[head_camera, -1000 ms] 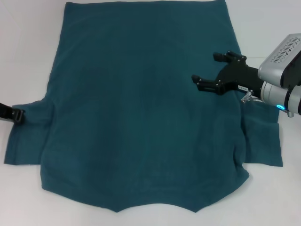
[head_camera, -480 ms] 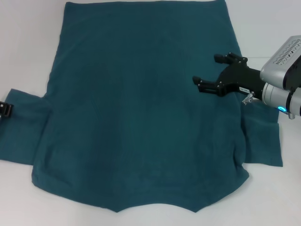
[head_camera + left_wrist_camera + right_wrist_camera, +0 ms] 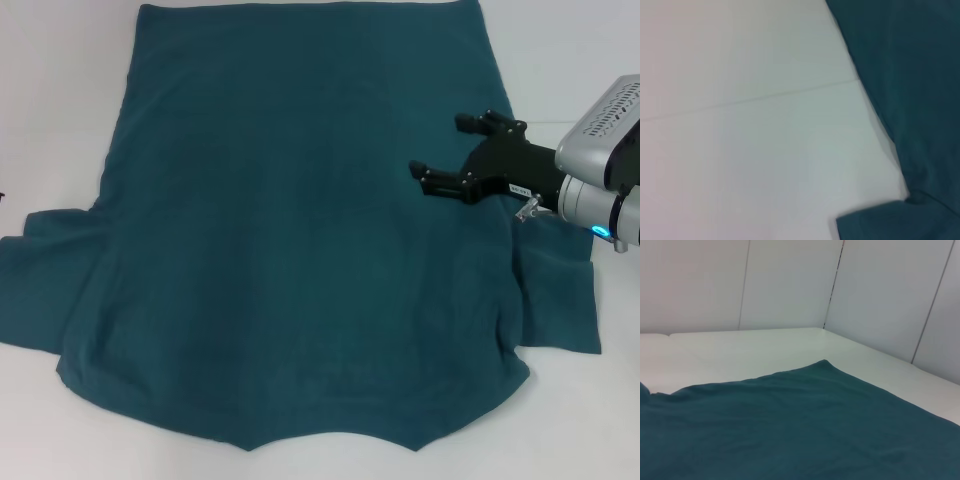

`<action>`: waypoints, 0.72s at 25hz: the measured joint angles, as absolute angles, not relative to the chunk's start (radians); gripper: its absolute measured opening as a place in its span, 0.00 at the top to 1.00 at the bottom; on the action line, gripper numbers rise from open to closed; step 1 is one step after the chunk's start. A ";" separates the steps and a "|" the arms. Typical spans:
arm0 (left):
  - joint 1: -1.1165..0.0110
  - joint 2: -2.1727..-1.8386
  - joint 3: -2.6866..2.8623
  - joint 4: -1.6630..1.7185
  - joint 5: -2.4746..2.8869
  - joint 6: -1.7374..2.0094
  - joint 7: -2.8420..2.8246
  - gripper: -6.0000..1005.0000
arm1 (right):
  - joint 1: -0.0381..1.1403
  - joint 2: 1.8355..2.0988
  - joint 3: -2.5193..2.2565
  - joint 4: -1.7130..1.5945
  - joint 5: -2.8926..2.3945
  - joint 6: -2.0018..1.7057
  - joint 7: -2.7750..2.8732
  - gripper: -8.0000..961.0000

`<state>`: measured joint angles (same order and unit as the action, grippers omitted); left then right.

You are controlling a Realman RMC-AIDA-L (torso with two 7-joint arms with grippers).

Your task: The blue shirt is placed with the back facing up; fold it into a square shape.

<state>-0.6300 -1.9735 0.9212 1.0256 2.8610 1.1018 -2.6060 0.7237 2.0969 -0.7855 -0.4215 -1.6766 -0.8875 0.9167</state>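
Right hand (image 3: pixel 452 148) hovering wide open over shirt (image 3: pixel 300 230), gripping nothing.
Shirt is lying flat, plain side up, on white surface (image 3: pixel 60 100); left hand is sitting out of view.

This looks like a robot test cell in a lab rather than a home or shop. The work surface is a plain white table (image 3: pixel 60 120) made of joined boards, with a thin seam (image 3: pixel 750 97) running across it in the left wrist view. At the far side, bare white wall panels (image 3: pixel 790 280) with narrow dark vertical joints meet in a corner (image 3: pixel 832 285). The only thing laid out is the blue shirt (image 3: pixel 300 230), spread flat across the table, with no furniture, shelves or household clutter visible around it.
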 joint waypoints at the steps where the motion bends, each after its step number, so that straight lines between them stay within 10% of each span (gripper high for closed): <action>1: -0.631 -1.973 0.921 1.029 2.861 1.102 -2.606 0.91 | 0.724 2.097 -0.784 -0.422 -1.677 -0.888 0.917 0.02; 18: -0.633 -1.988 0.941 1.007 2.859 1.092 -2.505 0.87 | 0.725 2.097 -0.788 -0.417 -1.677 -0.882 0.911 0.02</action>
<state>-0.6334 -1.9884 0.9414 1.0065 2.8593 1.0923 -2.5050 0.7254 2.0969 -0.7882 -0.4166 -1.6766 -0.8817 0.9105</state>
